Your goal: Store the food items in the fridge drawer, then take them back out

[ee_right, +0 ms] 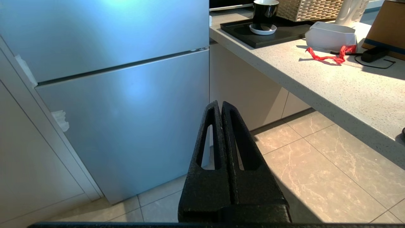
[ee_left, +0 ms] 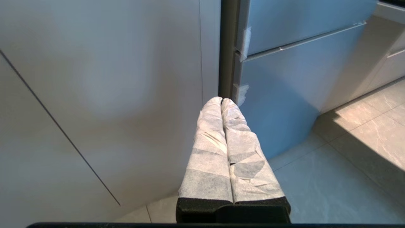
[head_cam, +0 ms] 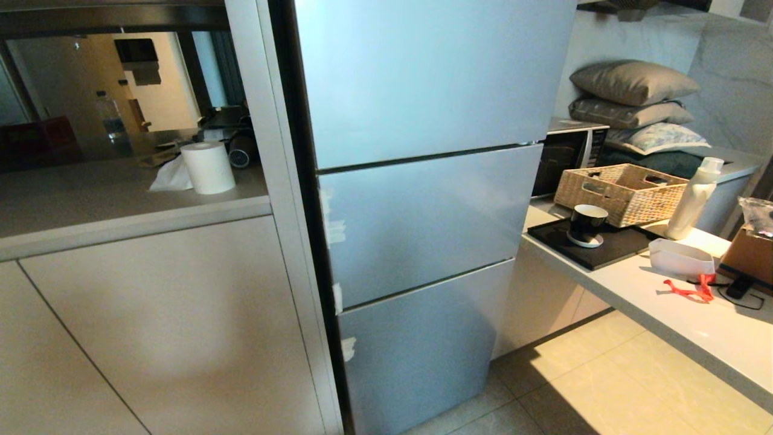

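We've got a paper towel roll (head_cam: 208, 167) on the left counter, and on the right counter (head_cam: 676, 302) a wicker basket (head_cam: 622, 192), black mug (head_cam: 587, 222), white bottle (head_cam: 693, 199), plus stacked pillows (head_cam: 634, 103) behind.

Can't see the food items or the fridge drawer at all, just the silver-blue fridge (head_cam: 423, 199) with every door shut.

All three doors of the fridge (head_cam: 423, 199) are shut, so its flat front blocks any reach inside. Open tiled floor (head_cam: 604, 393) lies before it (bare as far as the frames show). A cabinet panel (head_cam: 151, 332) hems its left side; the countertop (head_cam: 676, 314) juts out on its right.
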